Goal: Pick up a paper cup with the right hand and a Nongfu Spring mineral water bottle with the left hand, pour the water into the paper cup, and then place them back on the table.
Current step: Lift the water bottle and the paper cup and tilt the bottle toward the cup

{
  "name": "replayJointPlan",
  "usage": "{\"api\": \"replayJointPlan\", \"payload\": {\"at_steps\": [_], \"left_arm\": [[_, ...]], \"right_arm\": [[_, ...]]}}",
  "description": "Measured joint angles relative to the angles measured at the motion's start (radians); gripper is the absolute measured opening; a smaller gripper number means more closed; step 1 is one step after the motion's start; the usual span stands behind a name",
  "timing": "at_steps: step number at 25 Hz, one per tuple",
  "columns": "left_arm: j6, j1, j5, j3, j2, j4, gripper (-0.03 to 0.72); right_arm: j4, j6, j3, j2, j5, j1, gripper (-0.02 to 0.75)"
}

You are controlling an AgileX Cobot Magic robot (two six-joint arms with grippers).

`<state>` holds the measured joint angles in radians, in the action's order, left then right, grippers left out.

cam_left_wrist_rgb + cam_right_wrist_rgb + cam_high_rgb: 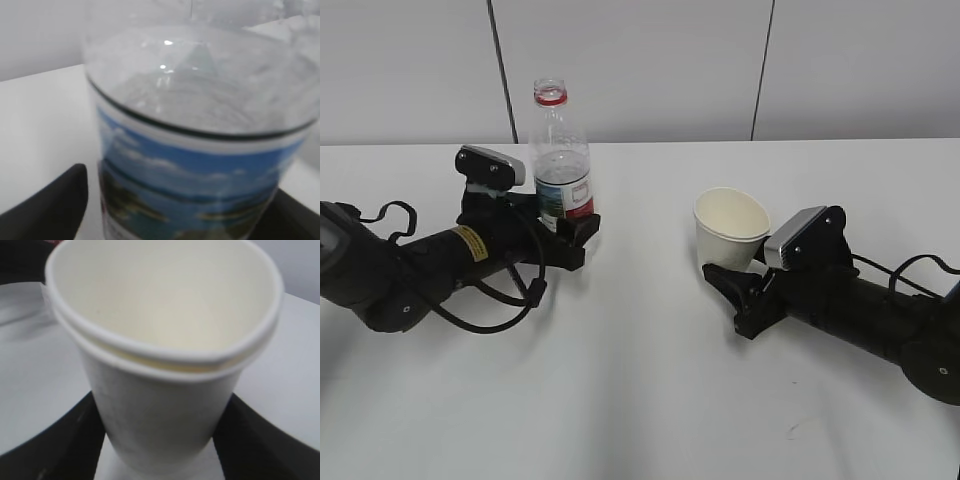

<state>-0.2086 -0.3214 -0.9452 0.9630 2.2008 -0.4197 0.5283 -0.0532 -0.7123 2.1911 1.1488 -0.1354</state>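
Observation:
The Nongfu Spring mineral water bottle stands upright on the table, uncapped, red neck ring showing. Clear water fills it to above the label. My left gripper straddles the bottle at label height. In the left wrist view the bottle fills the frame between the jaws of the left gripper, with a strip of white table showing between the left finger and the bottle. My right gripper is shut on the lower part of the paper cup, which tilts toward the arm. Both fingers press the cup, whose rim is squeezed oval and which is empty inside.
A grey-white panelled wall runs behind the table's far edge. A small dark scratch mark lies on the tabletop near the front right. A black cable loops under the left arm.

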Motion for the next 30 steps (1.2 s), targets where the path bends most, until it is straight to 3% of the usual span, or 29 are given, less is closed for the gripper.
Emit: {"api": "replayJointPlan", "payload": {"at_steps": [3, 6, 12, 18, 25, 30], "left_arm": [[-0.001, 0.0, 0.0, 0.0, 0.0, 0.002, 0.437], [-0.003, 0.0, 0.0, 0.0, 0.0, 0.004, 0.395], [0.003, 0.0, 0.084, 0.0, -0.039, 0.0, 0.386], [0.142, 0.001, 0.256, 0.0, -0.157, -0.002, 0.386], [0.238, 0.001, 0.298, 0.004, -0.24, -0.003, 0.386], [0.271, 0.001, 0.513, 0.073, -0.242, -0.015, 0.386]], "right_arm": [[0.0, 0.0, 0.0, 0.0, 0.0, 0.0, 0.471], [0.0, 0.0, 0.0, 0.0, 0.0, 0.0, 0.471], [0.004, 0.0, 0.0, -0.004, 0.0, 0.0, 0.471], [0.017, 0.0, 0.0, -0.044, 0.0, 0.0, 0.471], [0.062, 0.069, -0.025, -0.059, 0.0, 0.0, 0.47], [0.11, 0.136, -0.047, -0.059, -0.037, 0.0, 0.463]]}}
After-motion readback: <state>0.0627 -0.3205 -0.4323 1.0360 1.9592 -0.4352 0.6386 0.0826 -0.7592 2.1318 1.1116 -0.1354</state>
